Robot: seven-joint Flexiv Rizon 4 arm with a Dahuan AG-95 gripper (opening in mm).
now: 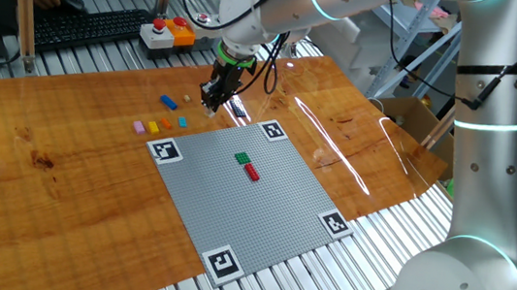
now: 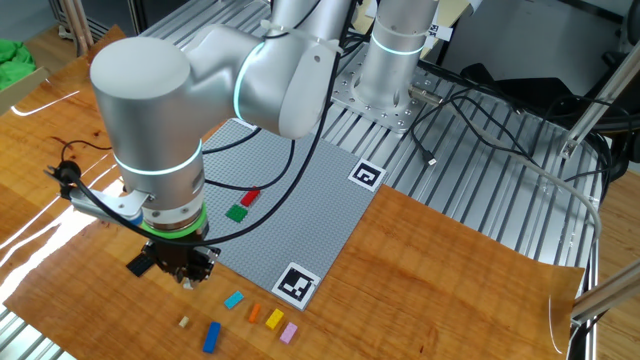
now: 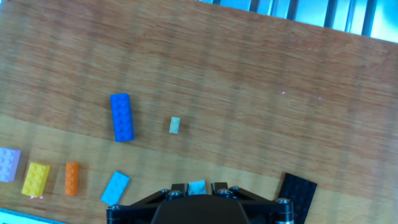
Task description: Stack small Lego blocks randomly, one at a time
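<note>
My gripper point(image 1: 212, 104) is low over the wooden table, just beyond the grey baseplate's point(image 1: 261, 209) far edge. In the hand view its fingers are shut on a small light-blue block point(image 3: 197, 186). Loose blocks lie on the wood to its left: blue point(image 3: 122, 117), whitish point(image 3: 175, 125), cyan point(image 3: 115, 188), orange point(image 3: 72, 178), yellow point(image 3: 35, 178) and pink point(image 3: 7, 165). A green block point(image 1: 242, 158) and a red block point(image 1: 251, 172) sit side by side on the baseplate. I cannot tell whether the held block touches the table.
A black flat piece point(image 3: 298, 194) lies on the wood right of the gripper. Black-and-white markers point(image 1: 165, 149) stand at the baseplate's corners. A box with round push-buttons point(image 1: 169, 32) and a keyboard point(image 1: 91, 26) stand at the back.
</note>
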